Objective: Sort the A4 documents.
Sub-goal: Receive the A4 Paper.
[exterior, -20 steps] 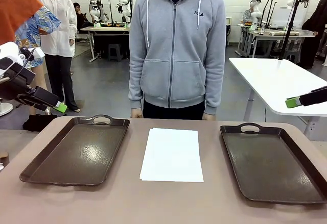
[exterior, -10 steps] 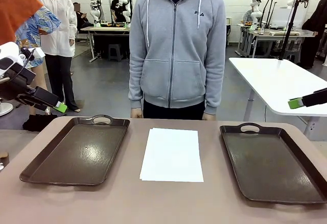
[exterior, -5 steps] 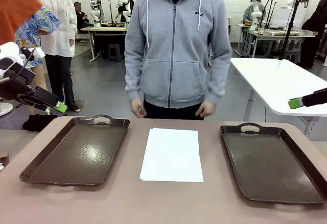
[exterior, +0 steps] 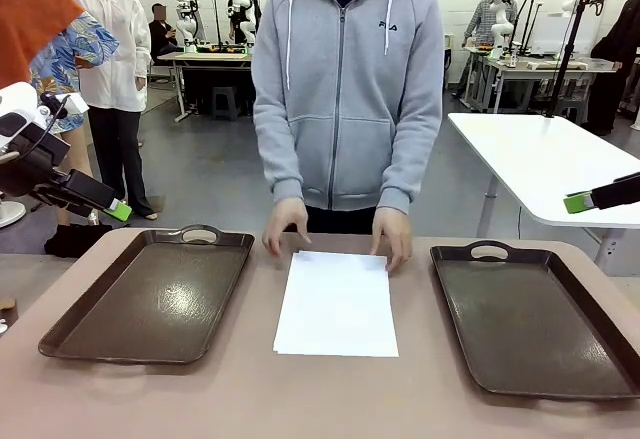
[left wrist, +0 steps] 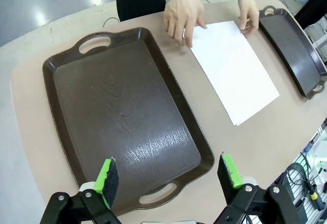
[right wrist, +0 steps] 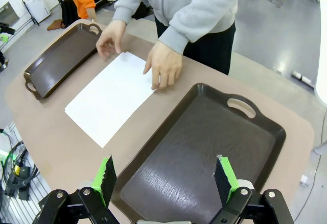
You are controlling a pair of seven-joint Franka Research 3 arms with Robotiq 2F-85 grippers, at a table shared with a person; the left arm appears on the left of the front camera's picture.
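A4 documents [exterior: 336, 304] lie in a flat white pile in the middle of the brown surface [exterior: 330, 394], between two dark brown handled trays and touching neither. How many sheets make up the pile cannot be told. The long sides run from the robot's edge toward the person. The left tray [exterior: 150, 299] and the right tray [exterior: 535, 314] both have nothing in them, and each has a handle cut-out at its far end.

A person in a grey zip hoodie stands at the far side, leaning in with both hands down at the far end of the pile. The hand nearer the left tray [exterior: 287, 224] has its fingertips at the far left corner of the paper. The hand nearer the right tray [exterior: 392, 236] rests its fingers on the far right corner.

The left claw [exterior: 118, 210] hangs in the air above the left end of the surface, apart from the tray and the paper. Seen from its wrist camera, the left claw [left wrist: 168, 175] is spread wide with nothing between its green pads, and the left tray [left wrist: 122, 117] lies below it.

The right claw [exterior: 575, 201] is held up at the right edge of the front view, above the surface. Seen from its own wrist camera, the right claw [right wrist: 166, 178] is also spread wide and holds nothing, over the right tray [right wrist: 199, 147], with the pile [right wrist: 110, 99] beside that tray.
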